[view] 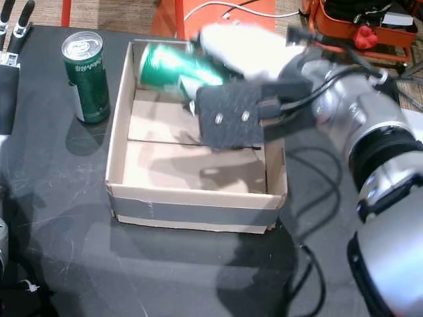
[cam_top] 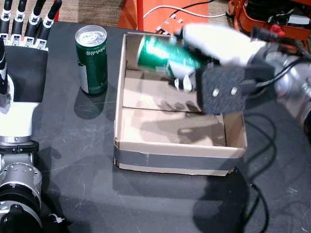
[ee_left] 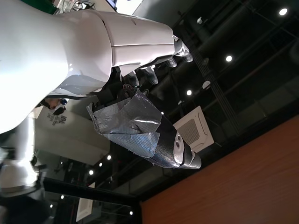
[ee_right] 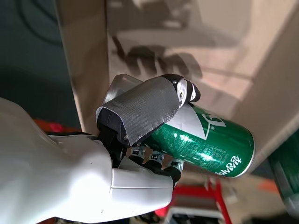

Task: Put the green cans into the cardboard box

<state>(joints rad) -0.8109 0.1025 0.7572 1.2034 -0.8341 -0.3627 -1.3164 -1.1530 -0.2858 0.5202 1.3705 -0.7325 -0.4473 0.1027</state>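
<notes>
A: Entry, right hand [cam_top: 214,73]. It holds one green can [cam_top: 165,56] on its side, fingers wrapped round the mid-body, thumb [ee_right: 145,105] taped in grey and lying across the top of the can. The can is held above the far part of the cardboard box [cam_top: 146,150], inside the line of its back wall, not yet resting on the floor of the box.

B: Handling notes?

A: Judgement only: thin metal wall, glossy print, so slippery and easy to dent if squeezed hard. Weight unknown; I cannot tell whether it is full. The mid-body wrap looks the sensible hold, since the rims give little for fingers to bear on. In the right wrist view the can's top end sticks well out past the fingers, so it could pivot if the hold loosens.

B: Second can?

A: The standing can [cam_top: 91,59] is upright on the dark surface [cam_top: 73,184], just beside the box's left wall, outside it, tab end up. Same hold would suit: round the middle.

B: Left hand?

A: The left hand [cam_top: 26,24] sits at the far left of the surface, fingers straight and apart, holding nothing, well apart from the standing can. The box itself holds nothing so far.
</notes>
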